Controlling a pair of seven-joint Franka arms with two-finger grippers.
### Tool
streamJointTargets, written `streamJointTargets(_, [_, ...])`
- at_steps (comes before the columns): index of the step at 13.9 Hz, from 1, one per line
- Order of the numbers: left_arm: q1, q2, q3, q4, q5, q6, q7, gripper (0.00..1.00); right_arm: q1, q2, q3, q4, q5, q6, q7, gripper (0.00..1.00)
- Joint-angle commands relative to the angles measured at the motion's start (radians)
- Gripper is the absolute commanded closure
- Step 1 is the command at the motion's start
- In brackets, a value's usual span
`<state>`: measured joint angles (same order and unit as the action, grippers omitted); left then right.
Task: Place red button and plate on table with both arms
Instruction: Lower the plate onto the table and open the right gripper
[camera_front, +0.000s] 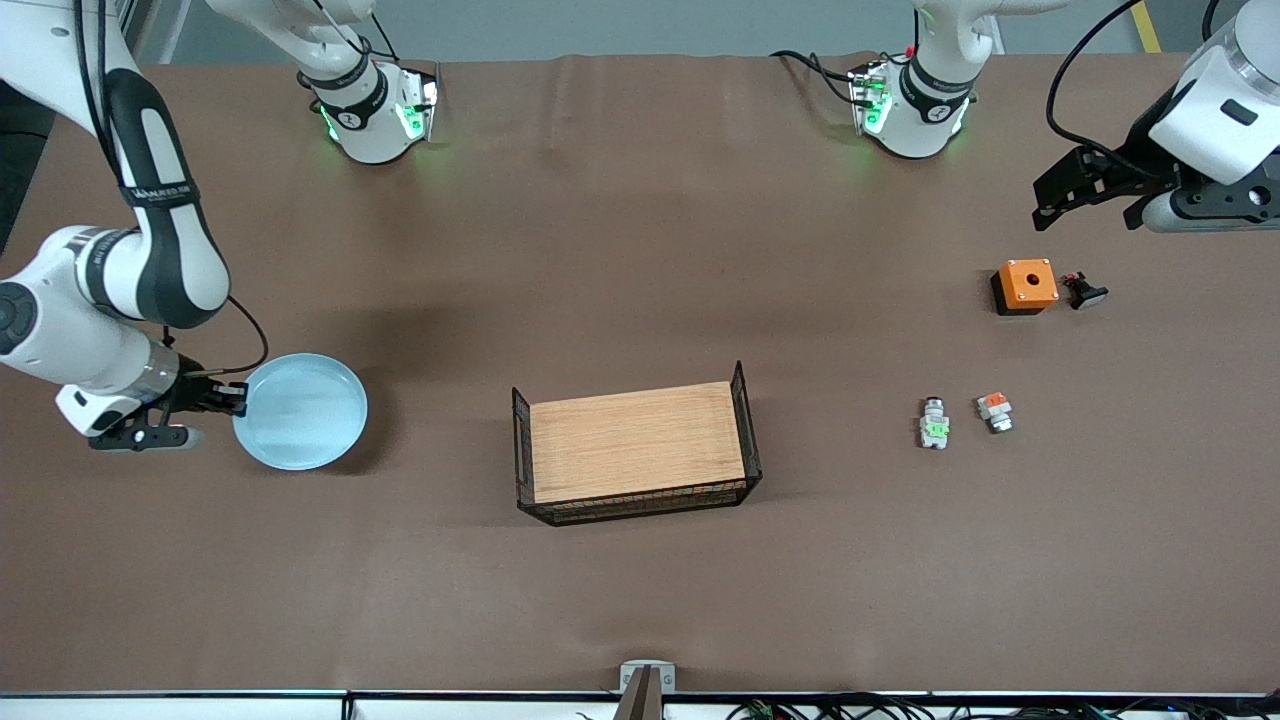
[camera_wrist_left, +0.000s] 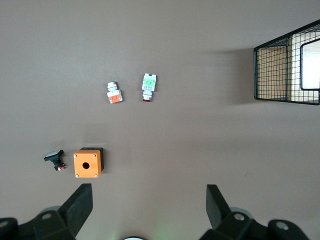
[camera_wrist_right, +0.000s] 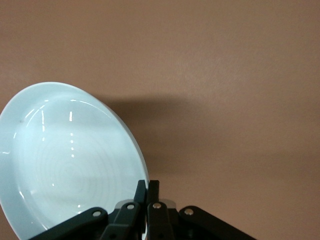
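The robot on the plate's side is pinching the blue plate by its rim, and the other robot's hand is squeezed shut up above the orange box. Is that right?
Almost. The right gripper does pinch the plate by its rim, but the left gripper is not squeezed shut: the left wrist view shows its fingers spread wide open, holding nothing, above the orange box.

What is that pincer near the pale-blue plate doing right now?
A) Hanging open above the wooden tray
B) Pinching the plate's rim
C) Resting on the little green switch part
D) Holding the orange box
B: the right pincer is shut on the rim of the plate, as its wrist view shows up close.
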<state>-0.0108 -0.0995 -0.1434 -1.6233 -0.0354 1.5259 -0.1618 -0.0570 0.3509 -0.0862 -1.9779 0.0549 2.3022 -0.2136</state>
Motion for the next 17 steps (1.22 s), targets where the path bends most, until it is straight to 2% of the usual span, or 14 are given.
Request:
streamJointTargets(1, [-0.005, -0.016, -0.004, -0.003, 0.02, -0.009, -0.001, 0.0, -0.024, 0.042, 0.016, -0.01, -0.01, 0.02, -0.061, 0.98])
streamJointTargets(9, [-0.005, -0.016, -0.008, -0.003, 0.02, -0.009, -0.002, 0.0, -0.044, 0.111, 0.016, -0.002, -0.009, 0.036, -0.072, 0.95])
streamJointTargets(12, [-0.003, -0.016, -0.008, -0.003, 0.02, -0.009, -0.004, 0.0, -0.047, 0.125, 0.016, 0.007, -0.009, 0.049, -0.072, 0.89])
streamJointTargets(13, [-0.005, -0.016, -0.008, -0.003, 0.02, -0.009, -0.004, 0.0, -0.047, 0.125, 0.016, 0.007, -0.009, 0.051, -0.066, 0.79])
streamJointTargets(15, [-0.005, -0.016, -0.008, -0.003, 0.02, -0.007, -0.004, 0.0, -0.044, 0.122, 0.016, 0.014, -0.009, 0.049, -0.056, 0.29])
streamJointTargets(16, [-0.005, -0.016, -0.008, -0.003, 0.02, -0.009, -0.004, 0.0, -0.046, 0.117, 0.016, 0.021, -0.007, 0.043, -0.055, 0.08])
streamJointTargets(17, [-0.005, -0.016, -0.008, -0.003, 0.02, -0.009, -0.004, 0.0, -0.046, 0.106, 0.016, 0.022, -0.007, 0.037, -0.055, 0.0])
